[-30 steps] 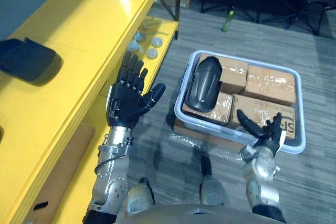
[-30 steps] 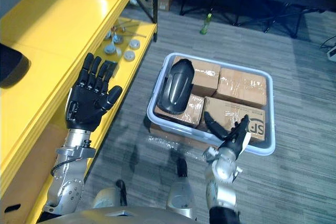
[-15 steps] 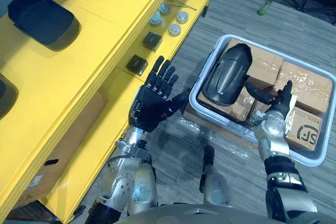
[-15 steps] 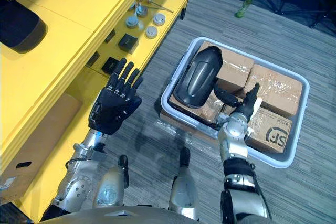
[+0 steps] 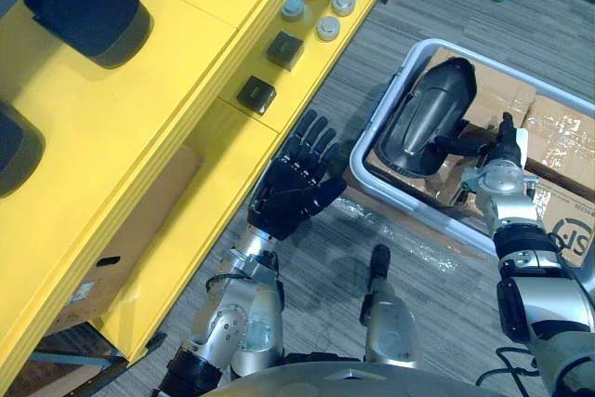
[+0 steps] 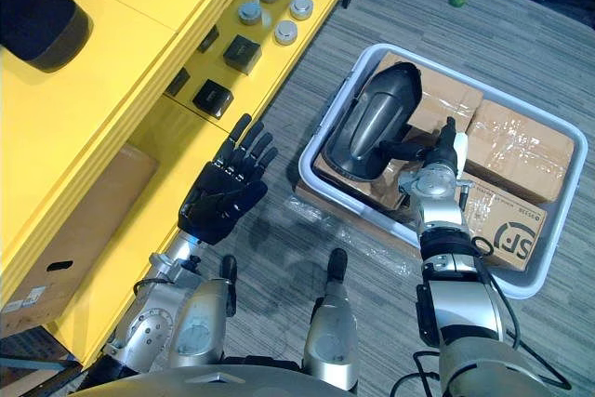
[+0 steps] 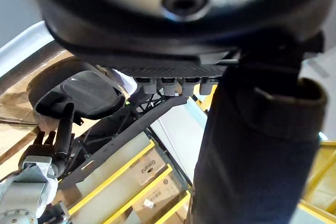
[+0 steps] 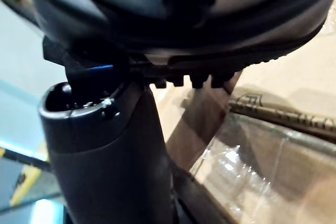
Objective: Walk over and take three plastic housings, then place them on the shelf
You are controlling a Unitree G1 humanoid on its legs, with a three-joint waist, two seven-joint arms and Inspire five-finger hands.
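Left eye view shows a dark, glossy plastic housing (image 5: 426, 118), long and domed, lying on plastic-wrapped cardboard boxes (image 5: 562, 132) in the left part of a grey bin (image 5: 384, 102) on the floor. The right hand (image 5: 505, 148) sits just beside its right edge, fingers straight and apart, thumb stretched toward it; whether they touch cannot be made out. The left hand (image 5: 290, 202) hangs spread open near the yellow shelf (image 5: 186, 62), whose top carries a second housing (image 5: 88, 8) and a third housing (image 5: 14, 151), cut off at the left edge.

the right hand (image 5: 502, 157) has moved forward from the bin's (image 5: 382, 104) near rim to just beside the dark housing (image 5: 429, 118), thumb stretched to its edge. the left hand (image 5: 293, 197), open as before, has dropped below the yellow shelf's (image 5: 186, 72) top.
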